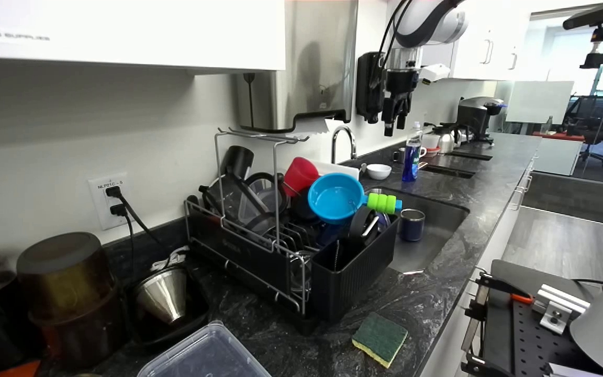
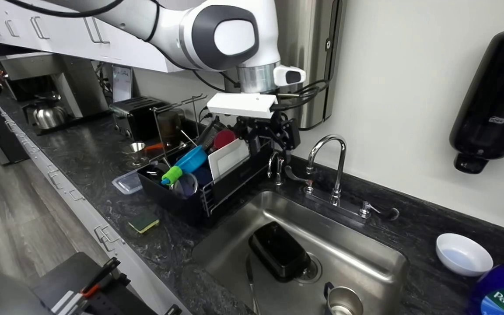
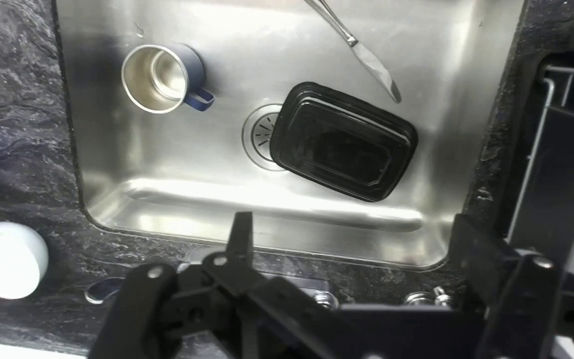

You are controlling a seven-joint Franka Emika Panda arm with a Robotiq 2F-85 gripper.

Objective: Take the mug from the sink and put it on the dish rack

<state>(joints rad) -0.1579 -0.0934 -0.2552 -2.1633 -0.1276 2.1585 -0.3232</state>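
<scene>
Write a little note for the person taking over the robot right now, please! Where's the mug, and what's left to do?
The gripper is open, up in the air, holding nothing.
The blue mug stands upright in the sink, handle toward the drain. A black container and a knife are in there too.
The dish rack is beside the sink and looks crowded.
Done: no pickup yet.
Left: grab the mug, lift it, and set it on the rack, probably in a gap.

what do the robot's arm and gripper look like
The arm is rounded, white and dark grey, with a silvery collar and black cables; a white box-shaped fitting sits above the gripper, which is black with jointed links and small silvery pins.
</scene>
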